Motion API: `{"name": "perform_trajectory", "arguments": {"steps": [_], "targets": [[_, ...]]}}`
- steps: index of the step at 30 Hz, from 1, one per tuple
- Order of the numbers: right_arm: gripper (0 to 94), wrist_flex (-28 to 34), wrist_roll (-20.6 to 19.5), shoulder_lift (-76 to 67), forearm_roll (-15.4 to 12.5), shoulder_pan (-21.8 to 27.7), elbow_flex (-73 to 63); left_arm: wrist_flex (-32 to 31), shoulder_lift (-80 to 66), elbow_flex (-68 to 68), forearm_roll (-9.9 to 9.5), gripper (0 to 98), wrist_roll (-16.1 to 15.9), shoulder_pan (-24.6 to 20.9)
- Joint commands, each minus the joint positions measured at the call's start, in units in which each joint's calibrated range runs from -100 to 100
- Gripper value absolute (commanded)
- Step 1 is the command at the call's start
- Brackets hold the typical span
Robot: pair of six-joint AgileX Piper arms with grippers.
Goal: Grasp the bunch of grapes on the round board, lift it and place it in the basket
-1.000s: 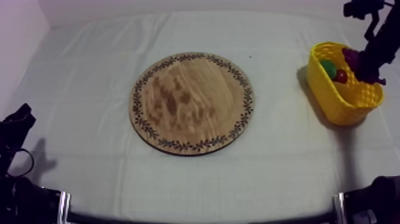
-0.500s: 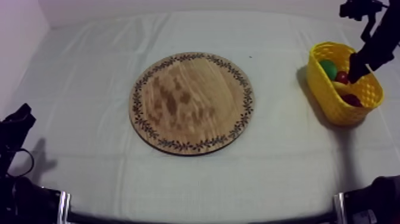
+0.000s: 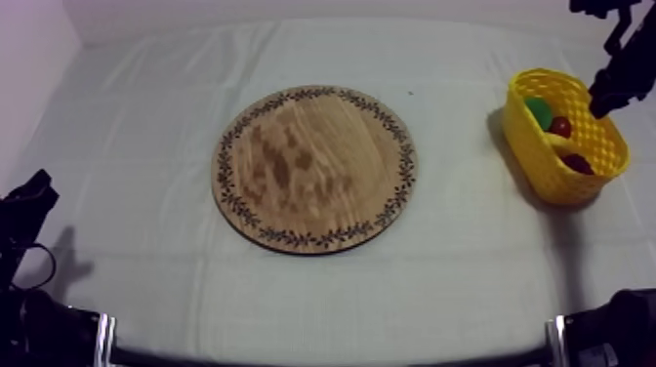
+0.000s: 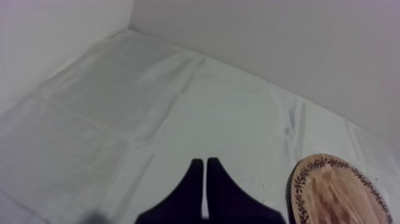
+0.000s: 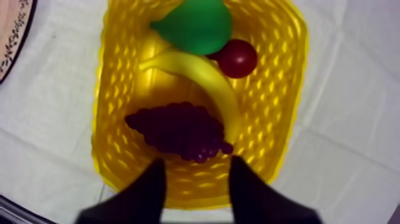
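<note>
top view: board (image 3: pixel 314 168) bare mid-tabletop (image 3: pixel 146 117). right tool (image 3: pixel 600 98) hangs over the yellow basket (image 3: pixel 547 168) at the far right. left tool (image 3: pixel 29 200) sits low, out of the way.

left wrist view: left tool clenched on nothing, a narrow wedge near the board.

right wrist view: right tool released, fingers apart above the grapes (image 5: pixel 178 128), which lie in the basket against the banana (image 5: pixel 202 74), by the pear (image 5: pixel 196 24) and small red fruit (image 5: pixel 238 58). drop looks done.

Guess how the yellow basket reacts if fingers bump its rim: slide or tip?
Probably slides, not tips: the yellow basket sits low and wide on the cloth. Likely light, its wall being open weave; the bunch of grapes, banana, pear and small red fruit inside add some ballast.
</note>
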Motion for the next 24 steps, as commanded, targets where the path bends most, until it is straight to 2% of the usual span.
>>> {"name": "perform_trajectory", "arguments": {"steps": [1, 7, 10, 13, 18, 20, 24], "targets": [[20.2, -1.14, -0.28, -2.56, -0.07, -0.43, 1.18, 0.03, 0.03, 0.04, 0.01, 0.0, -0.01, -0.01], [9.7, -5.9, -2.28, -10.04, -0.08, -0.94, 6.92, 0.03, 0.03, 0.04, 0.01, 0.0, -0.01, -0.01], [4.0, -9.05, -4.79, -14.69, 0.41, -1.51, 11.01, 0.03, 0.03, 0.04, 0.01, 0.0, -0.01, -0.01], [1.9, -13.14, -7.18, -19.93, 1.45, -2.22, 15.3, 0.03, 0.03, 0.04, 0.01, 0.0, -0.01, -0.01], [0.7, -22.65, -9.62, -29.59, 1.03, -1.47, 23.83, 0.03, 0.03, 0.04, 0.01, 0.0, -0.01, -0.01], [0.6, -25.9, -11.04, -33.66, -0.28, -1.15, 27.32, 0.03, 0.03, 0.04, 0.01, 0.0, -0.01, -0.01], [0.5, -30.36, -14.26, -41.59, -5.04, 0.44, 34.14, 0.03, 0.03, 0.04, 0.01, 0.0, -0.01, -0.01]]}}
